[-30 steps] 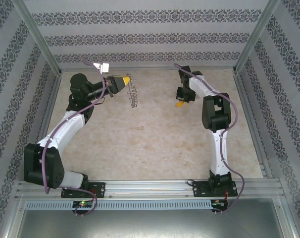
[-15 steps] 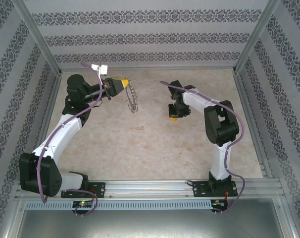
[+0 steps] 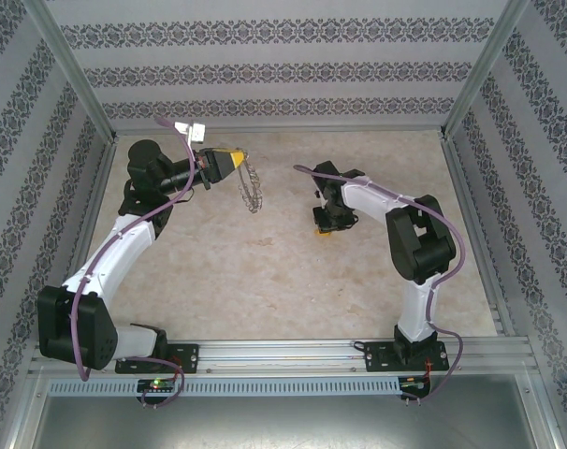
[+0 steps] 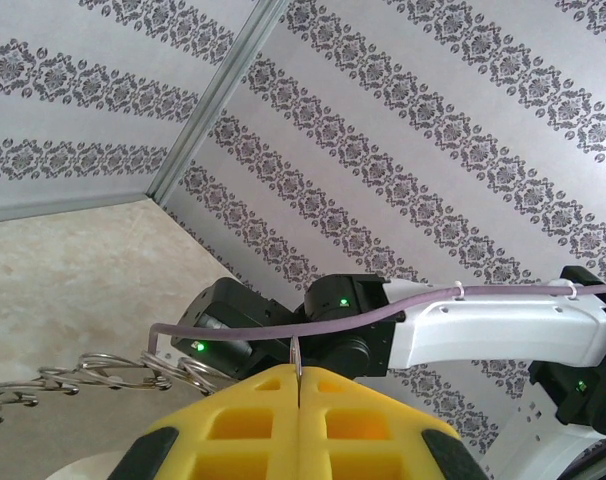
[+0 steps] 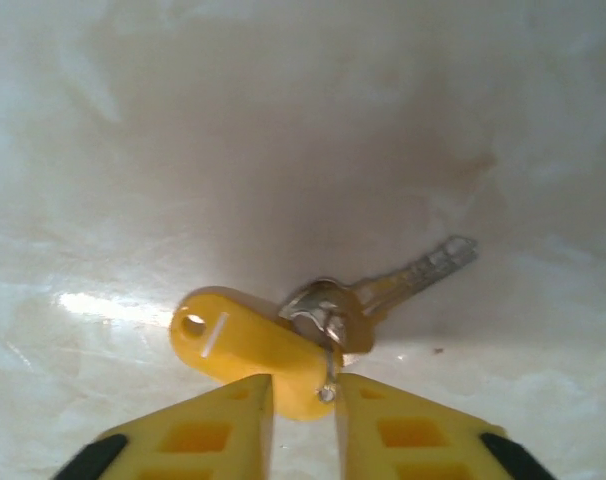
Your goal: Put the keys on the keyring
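Keyring (image 3: 251,190) hangs from left gripper (image 3: 239,159) over the far-left table (image 3: 265,271); key (image 5: 323,320) lies on the table to its right, beneath right gripper (image 3: 325,225).

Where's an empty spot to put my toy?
The big bare stretch of table between the left arm and the right arm is free. It's crowded farther back, between the keyring in the left gripper and the right gripper.

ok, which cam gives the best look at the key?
Right wrist. The key is close up there: yellow tag, silver blade, tag end between the fingertips of the right pincer. Top external gives just a yellow speck under that pincer. Left wrist looks at the keyring and the right arm instead.
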Motion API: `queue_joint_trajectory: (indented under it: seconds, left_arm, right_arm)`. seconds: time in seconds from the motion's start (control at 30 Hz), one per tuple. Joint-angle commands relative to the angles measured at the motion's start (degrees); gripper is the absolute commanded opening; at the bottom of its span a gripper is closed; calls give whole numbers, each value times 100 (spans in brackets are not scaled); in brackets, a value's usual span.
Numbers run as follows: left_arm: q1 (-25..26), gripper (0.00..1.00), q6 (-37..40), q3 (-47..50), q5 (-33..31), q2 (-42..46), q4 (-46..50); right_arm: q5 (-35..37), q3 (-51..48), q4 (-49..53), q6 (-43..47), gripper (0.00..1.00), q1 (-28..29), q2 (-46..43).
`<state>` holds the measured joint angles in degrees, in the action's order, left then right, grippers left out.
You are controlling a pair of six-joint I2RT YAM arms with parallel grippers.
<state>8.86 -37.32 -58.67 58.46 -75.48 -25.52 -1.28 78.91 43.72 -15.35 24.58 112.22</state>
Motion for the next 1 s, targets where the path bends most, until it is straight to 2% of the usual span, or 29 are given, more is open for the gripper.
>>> queue_joint_trajectory:
  seconds: [0.0,0.37,0.97]
  left_arm:
    - [-65,0,116,75,155,148,49]
    - [-60,0,68,75,183,64,-67]
    - [-61,0,72,80,149,123,-55]
  right_arm:
    - [-109,-111,-142,24,29,46,-54]
    - [-2,-298,-161,-90,34,3,-264]
    - [-92,1,-228,-228,19,-145,96]
